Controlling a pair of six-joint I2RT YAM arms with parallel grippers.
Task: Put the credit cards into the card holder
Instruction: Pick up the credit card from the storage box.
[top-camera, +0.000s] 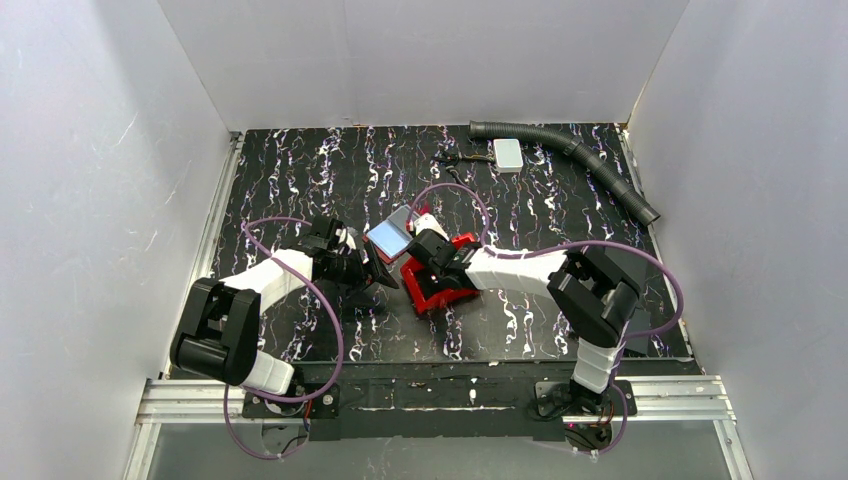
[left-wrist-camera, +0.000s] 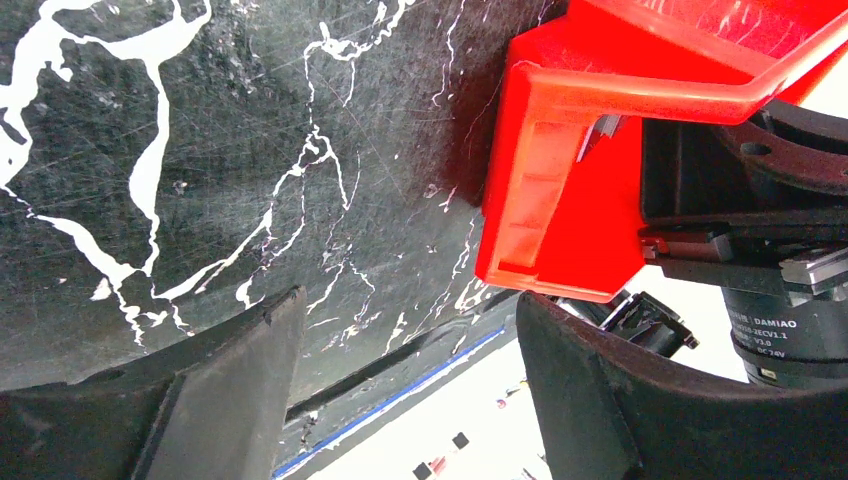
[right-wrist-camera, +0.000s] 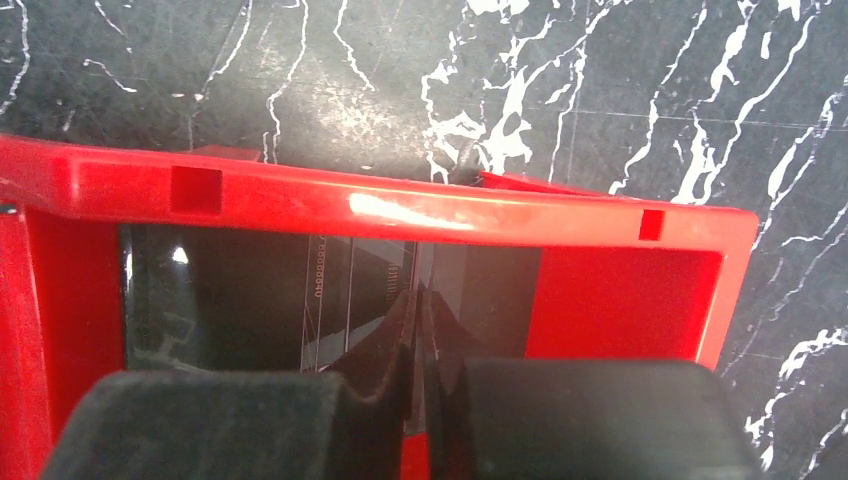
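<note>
The card holder (top-camera: 388, 238) is on the table behind my left gripper (top-camera: 372, 262), its pale inside facing up and a dark red edge below. In the left wrist view a dark strip, with a blue edge, crosses the space between the wide-set fingers of that gripper (left-wrist-camera: 410, 305). My right gripper (top-camera: 425, 248) reaches into the red bin (top-camera: 440, 295). In the right wrist view that gripper (right-wrist-camera: 417, 300) has its fingers pinched on a thin pale credit card (right-wrist-camera: 417, 270), seen edge-on.
A dark glossy sheet (right-wrist-camera: 230, 290) lies inside the red bin (right-wrist-camera: 400, 205), whose corner (left-wrist-camera: 560, 150) is just right of the left fingers. At the back of the marbled table are a white box (top-camera: 508, 153) and a grey corrugated hose (top-camera: 580, 155).
</note>
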